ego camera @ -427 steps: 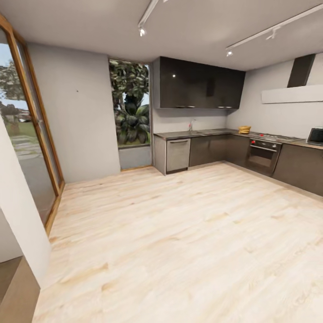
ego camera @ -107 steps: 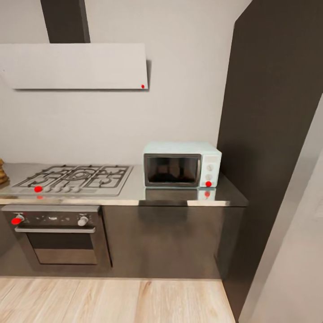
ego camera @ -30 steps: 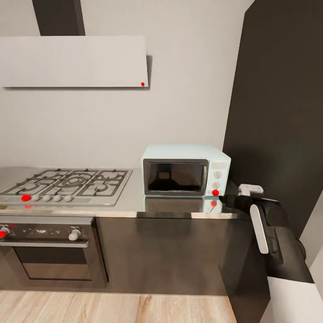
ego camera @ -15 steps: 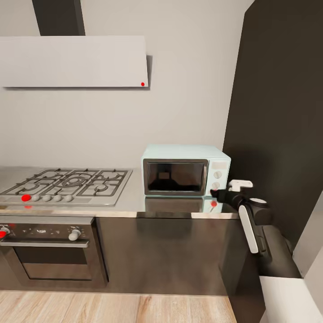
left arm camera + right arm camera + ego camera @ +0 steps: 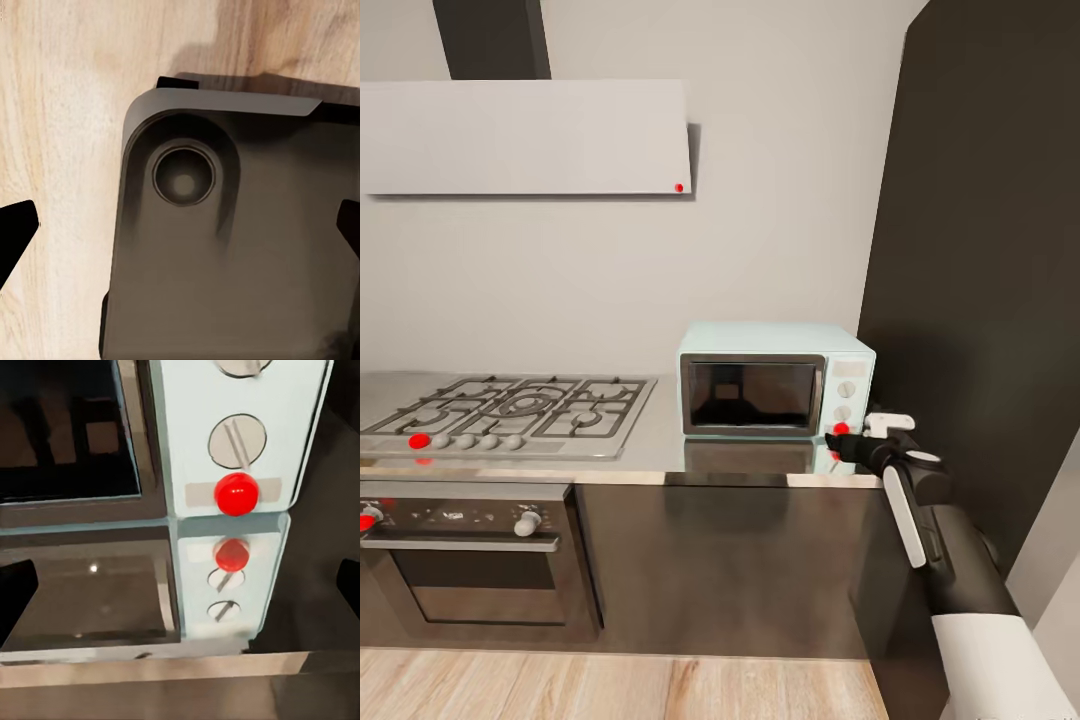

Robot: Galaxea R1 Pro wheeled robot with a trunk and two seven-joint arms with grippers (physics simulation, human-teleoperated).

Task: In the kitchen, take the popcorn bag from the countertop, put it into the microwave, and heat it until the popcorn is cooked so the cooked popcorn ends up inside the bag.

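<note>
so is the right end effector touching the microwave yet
Apart. The right wrist view shows the microwave ahead with both fingertips at the edges, spread wide and clear of its front.

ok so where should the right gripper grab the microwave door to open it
The microwave door is shut and flush, a vertical bar handle showing. Probably hook the handle at its right edge beside the knobs, coming from the front, where the right gripper hovers.
</note>
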